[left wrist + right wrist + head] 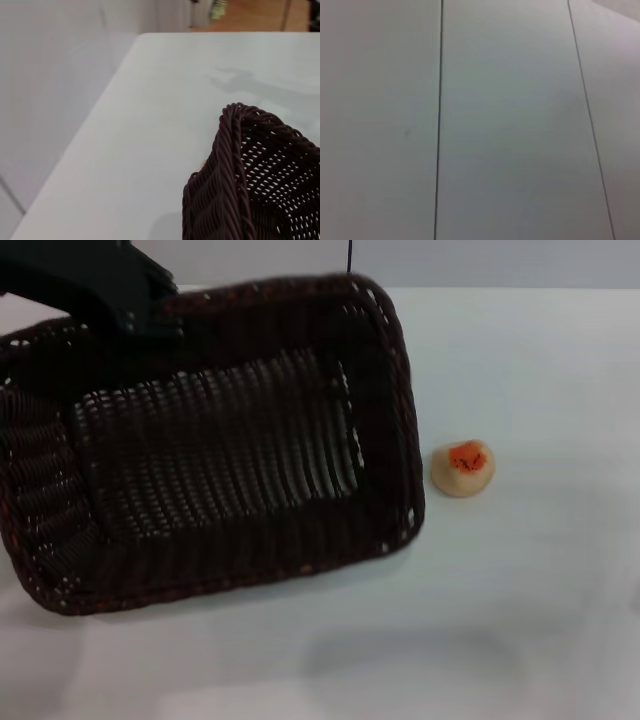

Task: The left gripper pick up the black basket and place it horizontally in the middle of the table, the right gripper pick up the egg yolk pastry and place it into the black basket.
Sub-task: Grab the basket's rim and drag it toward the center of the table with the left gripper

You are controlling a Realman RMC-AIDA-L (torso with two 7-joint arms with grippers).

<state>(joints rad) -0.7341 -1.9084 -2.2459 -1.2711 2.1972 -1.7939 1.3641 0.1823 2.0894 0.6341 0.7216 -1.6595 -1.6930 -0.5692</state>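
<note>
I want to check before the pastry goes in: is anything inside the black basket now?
The black basket shows only its own woven bottom; nothing lies in it. The left gripper covers its far left rim. The egg yolk pastry sits outside, on the table.

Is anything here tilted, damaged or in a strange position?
The black basket sits askew: its sides are not parallel to the table edge. The left tool is at its far rim. The egg yolk pastry lies outside, beside the basket. Nothing looks damaged.

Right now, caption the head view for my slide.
Left gripper at the far rim of the tilted black basket; egg yolk pastry sits apart on the white table.
</note>
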